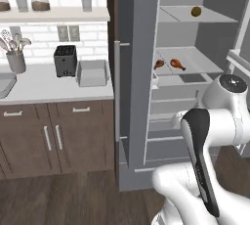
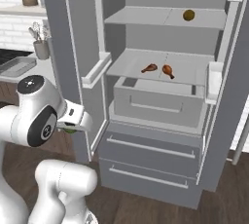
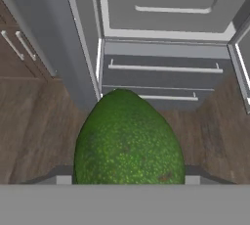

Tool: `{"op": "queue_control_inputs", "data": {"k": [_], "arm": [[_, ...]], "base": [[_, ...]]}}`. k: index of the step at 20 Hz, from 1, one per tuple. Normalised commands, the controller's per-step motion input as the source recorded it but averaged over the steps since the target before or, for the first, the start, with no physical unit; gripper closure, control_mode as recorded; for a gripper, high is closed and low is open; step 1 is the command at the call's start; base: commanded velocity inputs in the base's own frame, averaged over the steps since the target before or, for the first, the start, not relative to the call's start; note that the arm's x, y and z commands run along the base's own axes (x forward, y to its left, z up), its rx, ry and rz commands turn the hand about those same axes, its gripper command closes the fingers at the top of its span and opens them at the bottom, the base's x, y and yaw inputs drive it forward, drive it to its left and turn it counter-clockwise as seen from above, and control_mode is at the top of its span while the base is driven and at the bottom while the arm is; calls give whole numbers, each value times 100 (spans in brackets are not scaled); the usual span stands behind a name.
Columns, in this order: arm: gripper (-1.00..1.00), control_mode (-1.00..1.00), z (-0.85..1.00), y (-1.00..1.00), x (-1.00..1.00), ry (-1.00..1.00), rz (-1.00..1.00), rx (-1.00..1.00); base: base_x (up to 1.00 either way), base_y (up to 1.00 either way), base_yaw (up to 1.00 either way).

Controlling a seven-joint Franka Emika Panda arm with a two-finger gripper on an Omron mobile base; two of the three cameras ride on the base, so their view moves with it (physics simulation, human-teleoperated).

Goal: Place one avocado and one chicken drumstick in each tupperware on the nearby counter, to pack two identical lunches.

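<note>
Green and pebbled, an avocado [image 3: 128, 141] sits gripped in the hand [image 3: 128, 180] over the wooden floor [image 3: 34, 121] before the open fridge [image 2: 160, 121], well below its shelves.

Open floor ahead of you, fridge door edge to the left

Your way to the counter [image 1: 49, 88] is blocked by the open fridge door [image 1: 128, 72]; bare worktop lies left of the tupperware [image 1: 92, 72], though the toaster [image 1: 65, 60] stands just beside it.
</note>
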Motion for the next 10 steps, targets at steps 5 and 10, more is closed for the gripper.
{"op": "queue_control_inputs", "data": {"k": [5, 10], "arm": [[100, 100, 0, 0, 0, 0, 0, 0], [100, 100, 0, 0, 0, 0, 0, 0]], "base": [[-15, 100, 4], [24, 100, -7]]}}
